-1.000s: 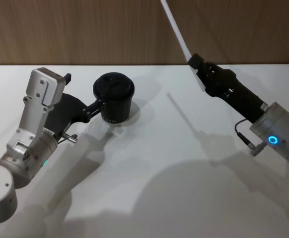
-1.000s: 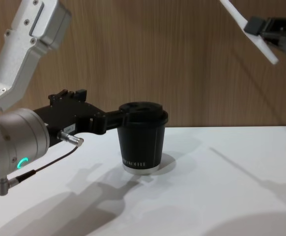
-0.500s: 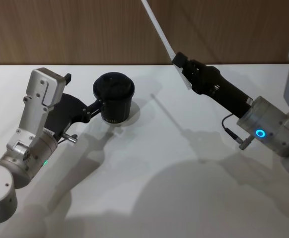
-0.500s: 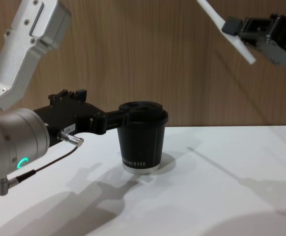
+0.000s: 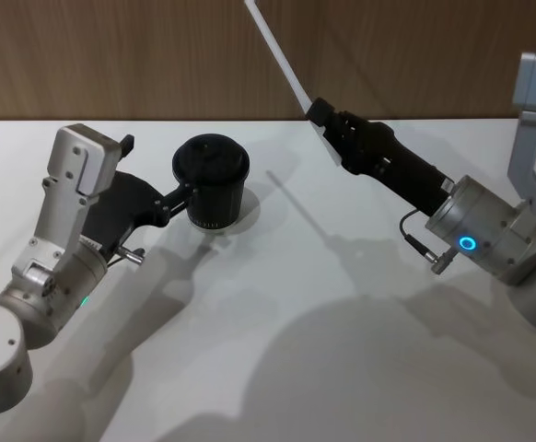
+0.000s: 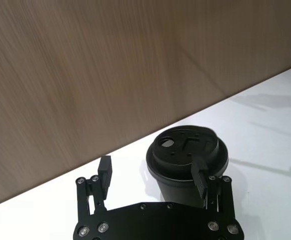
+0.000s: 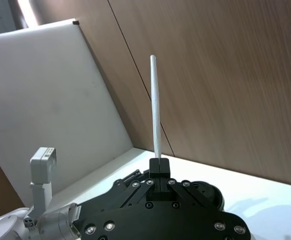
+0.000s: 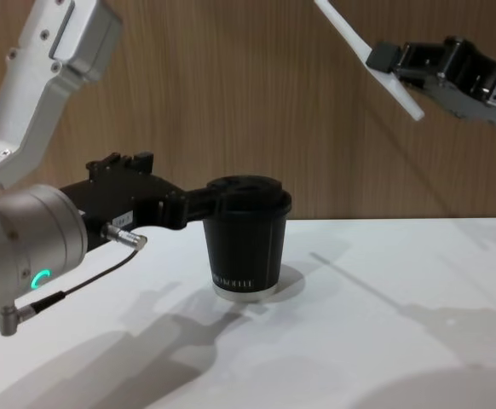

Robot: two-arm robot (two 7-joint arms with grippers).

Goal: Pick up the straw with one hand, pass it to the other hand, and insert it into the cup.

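Black paper cup (image 5: 211, 184) stood upright on the white table (image 5: 296, 304), domed lid on, left of centre and near the wood-panelled wall (image 5: 111, 55). In the left wrist view the lid showed a small round hole and moulded ridges.

Noted for the left gripper (image 5: 150, 169): it sat low over the table on the cup's left side, reaching in from the robot's left. Its jaws were spread wide. One of its fingers (image 6: 200, 177) lay against the cup's side just under the lid rim, and the other stood clear of the cup, toward the wall. Whether the near finger pressed or only touched could not be told. A green light (image 8: 39, 279) glowed on that wrist.

Noted for the right gripper (image 5: 319, 112): it was raised well above the table, to the right of the cup and apart from it, with the arm coming in from the robot's right. Its jaws were closed tight on the straw (image 5: 273, 48), gripping it near the lower end. A short stub stuck out below the fingertips. The long part ran up and away, tilted toward the robot's left and the wall. In the chest view the stub's end hung higher than the lid and off to its right, touching nothing. A blue ring (image 5: 469, 244) glowed on the right wrist
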